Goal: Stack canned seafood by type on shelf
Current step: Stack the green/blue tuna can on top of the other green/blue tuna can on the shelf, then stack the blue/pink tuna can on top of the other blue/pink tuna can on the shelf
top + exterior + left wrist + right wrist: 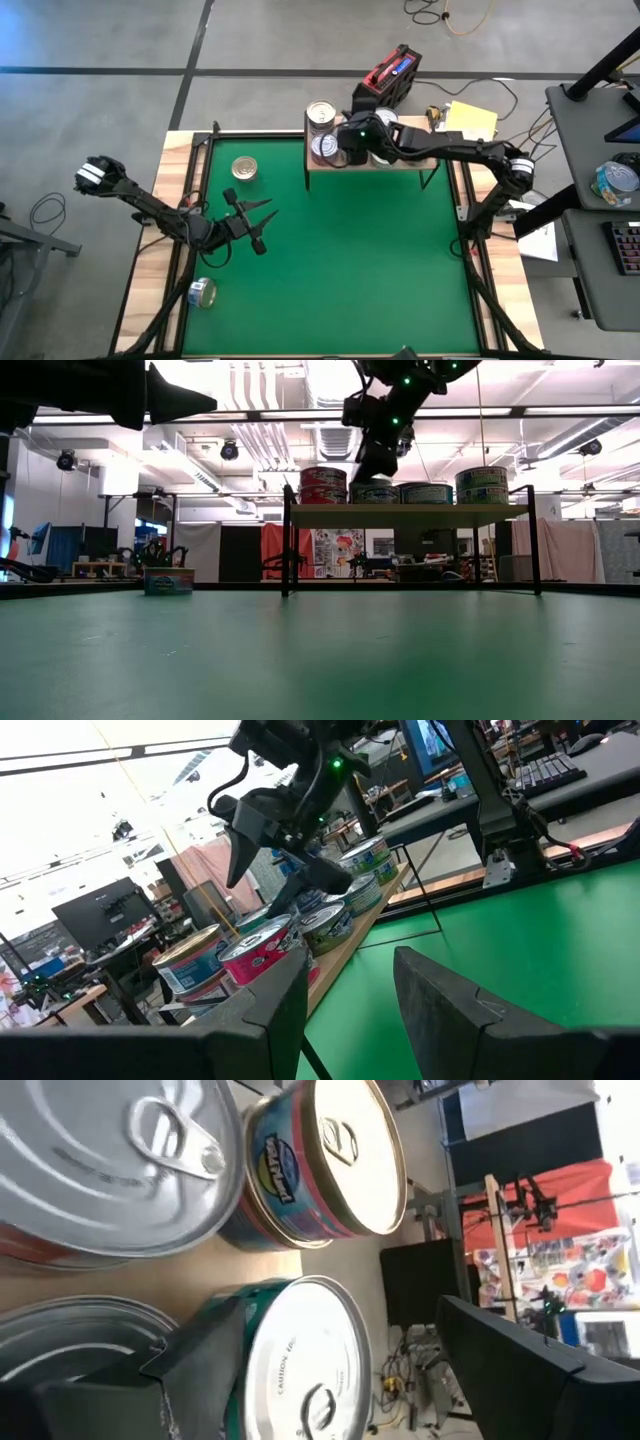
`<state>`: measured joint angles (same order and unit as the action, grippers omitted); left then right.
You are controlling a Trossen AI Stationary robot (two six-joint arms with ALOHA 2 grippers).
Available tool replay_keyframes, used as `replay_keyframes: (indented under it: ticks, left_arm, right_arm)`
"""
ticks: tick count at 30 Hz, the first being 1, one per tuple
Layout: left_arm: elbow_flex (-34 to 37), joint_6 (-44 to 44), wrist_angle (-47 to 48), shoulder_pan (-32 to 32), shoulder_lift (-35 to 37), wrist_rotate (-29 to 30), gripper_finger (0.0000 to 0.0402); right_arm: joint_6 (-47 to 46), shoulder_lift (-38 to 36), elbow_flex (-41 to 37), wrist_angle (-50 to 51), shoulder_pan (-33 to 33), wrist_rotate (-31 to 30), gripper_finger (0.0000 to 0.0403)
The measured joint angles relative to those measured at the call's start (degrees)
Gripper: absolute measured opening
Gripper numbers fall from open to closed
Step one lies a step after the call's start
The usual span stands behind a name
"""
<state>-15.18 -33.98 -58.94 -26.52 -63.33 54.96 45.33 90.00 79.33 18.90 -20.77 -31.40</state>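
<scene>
The shelf [400, 165] stands at the mat's far edge and carries several cans; in the low view it has a two-can red stack [323, 485] at one end and another stack [481, 485] at the other. My right gripper [340, 1370] is open just above a green-labelled can [300, 1370] on the shelf, one finger on each side. My left gripper [262, 230] hovers open over the mat's left part with nothing between its fingers. A gold-topped can [244, 168] stands on the mat, and another can [203, 292] lies on its side near the left border.
The green mat [350, 260] has free room across its middle and near side. A red and black case [390, 75] and yellow papers [470, 118] lie behind the shelf, off the mat. The wooden border [150, 290] frames the mat.
</scene>
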Motion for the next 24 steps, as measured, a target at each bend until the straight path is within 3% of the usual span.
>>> replay_keyframes:
  ticks: [8,17,24]
  left_arm:
    - [0.0,0.0,0.0,0.0,0.0,0.0,0.0134]
    - [0.0,0.0,0.0,0.0,0.0,0.0,0.0134]
    - [0.0,0.1,0.0,0.0,0.0,0.0,0.0134]
  right_arm:
    - [-0.8,-0.8,0.0,-1.1,0.1,0.6,0.0312]
    - [-10.3,-6.8,0.0,1.6,0.1,7.5,0.0294]
    - [-24.5,-12.1,0.0,9.3,0.2,11.9,0.0225]
